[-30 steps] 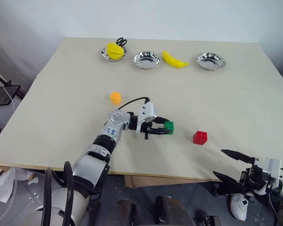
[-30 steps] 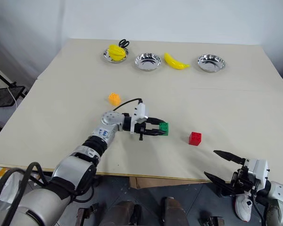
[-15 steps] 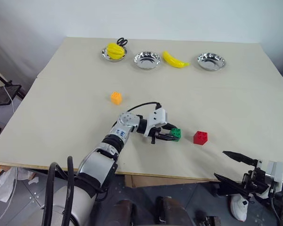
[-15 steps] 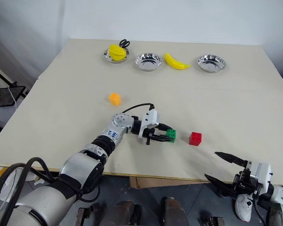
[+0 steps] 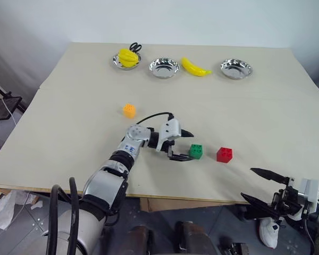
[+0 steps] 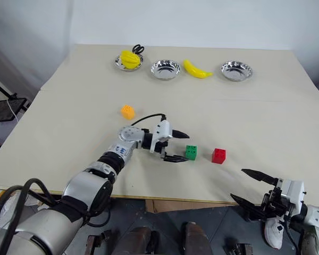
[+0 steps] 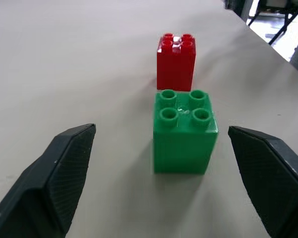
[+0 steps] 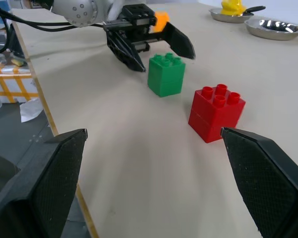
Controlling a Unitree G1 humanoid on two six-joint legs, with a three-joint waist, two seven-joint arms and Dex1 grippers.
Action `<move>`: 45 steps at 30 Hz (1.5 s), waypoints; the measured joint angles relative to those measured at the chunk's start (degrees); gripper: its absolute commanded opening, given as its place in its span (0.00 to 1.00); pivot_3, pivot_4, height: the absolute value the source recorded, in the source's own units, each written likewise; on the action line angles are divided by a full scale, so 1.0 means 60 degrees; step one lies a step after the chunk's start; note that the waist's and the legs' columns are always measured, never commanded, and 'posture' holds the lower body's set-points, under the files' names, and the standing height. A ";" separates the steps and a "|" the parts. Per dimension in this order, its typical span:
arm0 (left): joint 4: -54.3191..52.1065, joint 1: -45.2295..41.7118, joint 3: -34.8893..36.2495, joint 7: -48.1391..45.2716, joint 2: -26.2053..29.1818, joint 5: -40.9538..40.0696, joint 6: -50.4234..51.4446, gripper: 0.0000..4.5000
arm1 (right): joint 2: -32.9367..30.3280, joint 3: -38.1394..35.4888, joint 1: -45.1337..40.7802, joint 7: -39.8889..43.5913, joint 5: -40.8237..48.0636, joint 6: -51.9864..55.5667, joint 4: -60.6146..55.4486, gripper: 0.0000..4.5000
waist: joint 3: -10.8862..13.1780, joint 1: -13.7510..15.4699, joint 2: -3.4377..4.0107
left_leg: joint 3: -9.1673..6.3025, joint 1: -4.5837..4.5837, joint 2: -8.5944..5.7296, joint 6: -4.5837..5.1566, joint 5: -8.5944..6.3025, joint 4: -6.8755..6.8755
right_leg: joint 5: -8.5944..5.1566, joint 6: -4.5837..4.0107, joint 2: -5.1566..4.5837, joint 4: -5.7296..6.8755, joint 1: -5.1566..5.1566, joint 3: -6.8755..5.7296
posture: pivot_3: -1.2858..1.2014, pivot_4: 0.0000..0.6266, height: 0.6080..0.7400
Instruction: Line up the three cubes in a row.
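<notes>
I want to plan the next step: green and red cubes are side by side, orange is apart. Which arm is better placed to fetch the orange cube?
Probably left. The left gripper is open beside the green cube, on the orange cube's side. The right gripper hangs off the table's near edge, past the red cube.

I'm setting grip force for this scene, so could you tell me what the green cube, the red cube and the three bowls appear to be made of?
Green cube: apparently hard moulded plastic, glossy, with crisp studs and soft highlights on top.
Red cube: seemingly the same glossy plastic, with a bright glint among its studs.
Bowls: probably polished steel, given their mirror-like silver reflections.
</notes>
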 measured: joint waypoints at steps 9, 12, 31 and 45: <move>-0.5366 0.4936 0.1462 -0.0670 0.2884 -0.2050 0.1105 0.99 | 0.0290 0.0021 -0.0867 -0.0040 0.0005 0.0208 0.0414 1.00 | -0.0015 -0.0356 0.0025 | -0.0001 0.0038 0.0015 -0.0016 -0.0003 -0.0013 | -0.0011 -0.0020 0.0003 0.0029 0.0014 0.0007 | 0.52 0.24 1.00; -0.6999 0.6679 0.2379 0.0426 0.3163 -0.2597 0.1777 0.99 | 0.0512 0.0051 -0.1396 -0.0188 0.0013 0.0282 0.0438 1.00 | -0.0017 -0.0379 0.0028 | 0.0005 0.0060 0.0015 -0.0003 -0.0009 -0.0019 | -0.0013 -0.0024 -0.0001 0.0033 0.0030 0.0017 | 0.52 0.24 1.00; -1.3322 1.1138 0.5357 0.6095 0.2460 -0.4769 0.5464 0.99 | 0.0955 0.0042 -0.2670 -0.0698 -0.0220 0.0234 0.1150 1.00 | -0.0013 -0.0113 0.0021 | 0.0005 0.0171 0.0010 0.0066 -0.0041 -0.0097 | -0.0021 -0.0039 -0.0010 -0.0073 0.0158 0.0014 | 0.52 0.24 1.00; -0.6527 0.2997 0.2234 0.5607 0.4024 -0.2639 0.6889 0.99 | 0.1031 0.0291 -0.2676 -0.1219 -0.0319 0.0516 0.0487 1.00 | -0.0011 -0.0109 0.0017 | -0.0013 0.0151 -0.0003 -0.0003 -0.0001 -0.0122 | -0.0006 -0.0016 -0.0004 -0.0083 0.0130 -0.0015 | 0.52 0.24 1.00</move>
